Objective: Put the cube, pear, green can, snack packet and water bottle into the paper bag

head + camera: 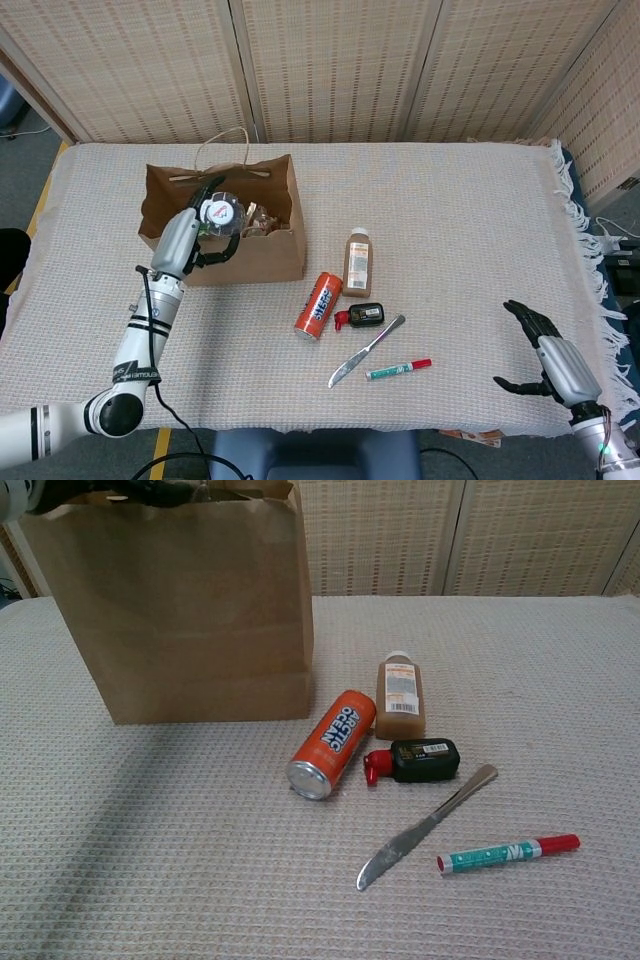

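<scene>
The brown paper bag (245,245) stands open on the left half of the table, and fills the upper left of the chest view (190,610). My left hand (200,235) grips the clear water bottle (220,212) and holds it over the bag's mouth, cap end facing the camera. Green and crinkly items show inside the bag, partly hidden. The chest view catches only dark fingers (150,492) above the bag's rim. My right hand (545,355) hovers open off the table's front right corner, holding nothing.
Right of the bag lie an orange can (318,305), a small brown bottle (358,262), a black object with a red cap (362,316), a table knife (365,351) and a green marker (398,370). A fringed cloth covers the table (470,230).
</scene>
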